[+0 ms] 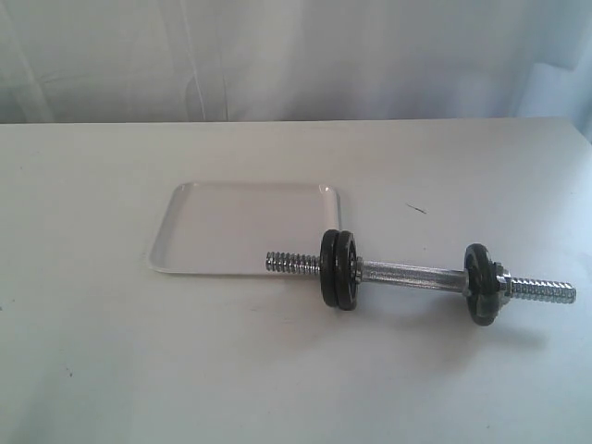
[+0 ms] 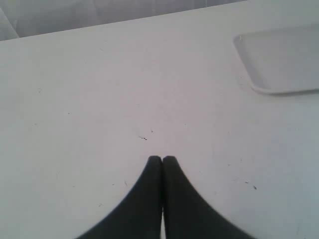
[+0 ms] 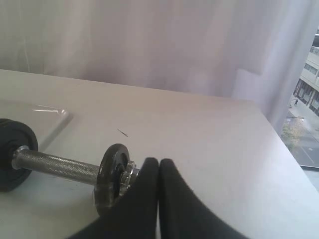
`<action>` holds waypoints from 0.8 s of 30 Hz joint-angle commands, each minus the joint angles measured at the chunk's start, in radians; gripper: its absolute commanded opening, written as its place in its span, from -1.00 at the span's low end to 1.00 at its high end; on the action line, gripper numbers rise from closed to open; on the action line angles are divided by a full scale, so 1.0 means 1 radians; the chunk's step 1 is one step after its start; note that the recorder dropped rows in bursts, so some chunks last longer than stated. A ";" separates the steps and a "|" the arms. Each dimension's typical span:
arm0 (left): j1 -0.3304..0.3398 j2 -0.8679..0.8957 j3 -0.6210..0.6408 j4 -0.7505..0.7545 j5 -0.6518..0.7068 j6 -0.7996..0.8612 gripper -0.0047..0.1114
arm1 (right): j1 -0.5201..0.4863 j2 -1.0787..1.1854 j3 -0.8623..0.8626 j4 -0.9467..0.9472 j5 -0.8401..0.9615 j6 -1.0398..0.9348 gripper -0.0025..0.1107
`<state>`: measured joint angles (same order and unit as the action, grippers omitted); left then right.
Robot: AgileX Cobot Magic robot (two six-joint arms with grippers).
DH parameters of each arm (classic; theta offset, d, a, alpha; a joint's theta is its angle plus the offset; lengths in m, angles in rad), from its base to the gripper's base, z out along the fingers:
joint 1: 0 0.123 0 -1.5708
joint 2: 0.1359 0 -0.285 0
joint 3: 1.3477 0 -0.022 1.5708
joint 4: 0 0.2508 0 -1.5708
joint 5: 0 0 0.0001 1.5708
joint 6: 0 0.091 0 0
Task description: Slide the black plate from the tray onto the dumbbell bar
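Left gripper (image 2: 162, 158): my fingers are pressed together, clenched on nothing, over bare table (image 2: 75, 99). The tray (image 2: 279, 59) lies off to its right, apart from it.

Right gripper (image 3: 158, 161): also clenched, grasping nothing. Its tips are well above the table, clear of the collar nut (image 3: 130, 172) towards the bar's right end.

The dumbbell bar (image 1: 412, 274) lies left to right on the table, with its left threaded end over the tray's near right corner.

The black plate (image 1: 329, 266) is on the bar, upright, at that corner. It is the outer of a pair, touching the second disc (image 1: 348, 272) on its right.

The third disc (image 1: 480, 284) stands upright near the right end, with the collar nut against its outer face.
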<state>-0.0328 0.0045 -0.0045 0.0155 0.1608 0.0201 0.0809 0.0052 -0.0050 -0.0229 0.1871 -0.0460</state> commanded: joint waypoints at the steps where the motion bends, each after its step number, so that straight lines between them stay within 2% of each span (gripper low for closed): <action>1: 0.002 -0.005 0.005 -0.003 0.005 0.002 -0.92 | 0.004 -0.005 0.005 0.007 -0.010 0.003 -0.96; 12: 0.002 -0.005 0.005 -0.003 0.005 0.002 -0.92 | -0.112 -0.005 0.005 0.014 -0.010 0.005 -0.96; 24: 0.002 -0.005 0.005 -0.003 0.005 0.002 -0.92 | -0.116 -0.005 0.005 0.023 -0.010 0.005 -0.96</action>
<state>-0.0328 0.0045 -0.0045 0.0155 0.1614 0.0201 -0.0292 0.0052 -0.0050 0.0000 0.1854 -0.0445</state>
